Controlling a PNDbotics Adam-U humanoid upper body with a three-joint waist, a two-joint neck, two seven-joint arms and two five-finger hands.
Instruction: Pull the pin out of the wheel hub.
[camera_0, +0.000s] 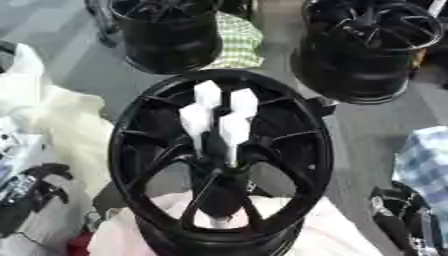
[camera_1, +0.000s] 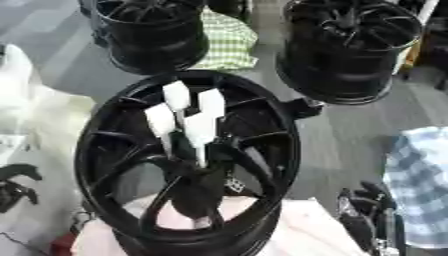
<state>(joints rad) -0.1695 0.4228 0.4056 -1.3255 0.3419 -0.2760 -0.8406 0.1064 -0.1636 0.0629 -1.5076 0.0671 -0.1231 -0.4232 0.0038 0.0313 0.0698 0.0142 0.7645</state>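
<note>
Left hand beside wheel hub

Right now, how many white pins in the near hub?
4 white pins, clustered at the near wheel hub centre: rear-left, rear-right, front-left, front-right. More may be hidden behind them.

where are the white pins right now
The white pins stand clustered at the centre of the near black wheel, mid-view, in front of two more wheels at the far edge.
</note>
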